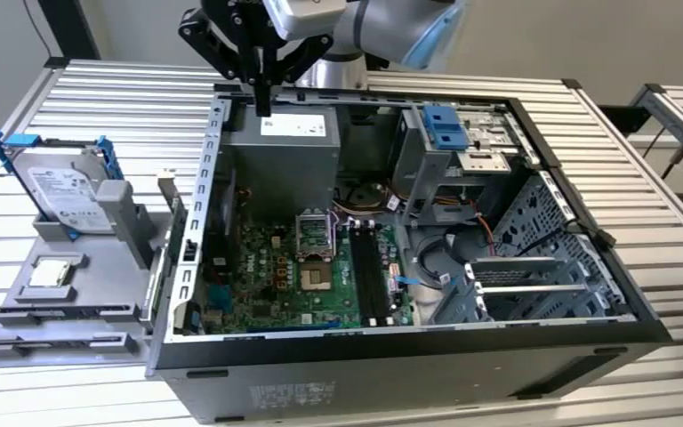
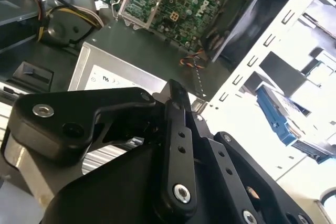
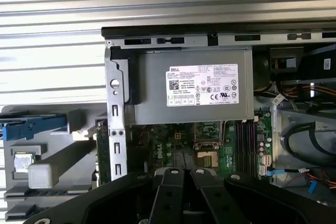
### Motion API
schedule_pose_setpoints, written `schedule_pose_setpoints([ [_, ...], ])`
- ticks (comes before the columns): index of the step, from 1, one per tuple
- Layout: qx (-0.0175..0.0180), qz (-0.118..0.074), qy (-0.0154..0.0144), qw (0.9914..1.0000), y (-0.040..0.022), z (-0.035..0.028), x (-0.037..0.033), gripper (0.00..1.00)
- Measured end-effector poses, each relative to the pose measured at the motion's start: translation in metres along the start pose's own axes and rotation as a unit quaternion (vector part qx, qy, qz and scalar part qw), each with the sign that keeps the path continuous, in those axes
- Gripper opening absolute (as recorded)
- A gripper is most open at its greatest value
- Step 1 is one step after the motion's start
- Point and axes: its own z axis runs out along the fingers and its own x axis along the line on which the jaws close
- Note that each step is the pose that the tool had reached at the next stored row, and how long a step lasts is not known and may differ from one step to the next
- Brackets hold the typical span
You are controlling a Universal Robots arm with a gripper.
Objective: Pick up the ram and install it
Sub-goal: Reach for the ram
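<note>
Thin, dark, upright fingertips — ruler-narrow together — closed on nothing

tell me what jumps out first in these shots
The open computer case lying on the slatted table, its green motherboard bared, dominates the exterior view. Above its grey power supply hangs the black end effector, its thin dark fingertips closed on nothing. At the exterior view's left, a silver hard drive stands in blue brackets.
</note>
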Motion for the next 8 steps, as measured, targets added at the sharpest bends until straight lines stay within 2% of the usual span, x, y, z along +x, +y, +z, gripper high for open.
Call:
schedule_pose_setpoints([
  [8,0.0,0.0,0.0,1.0,-0.0029,-0.0006,0.0195,0.0],
])
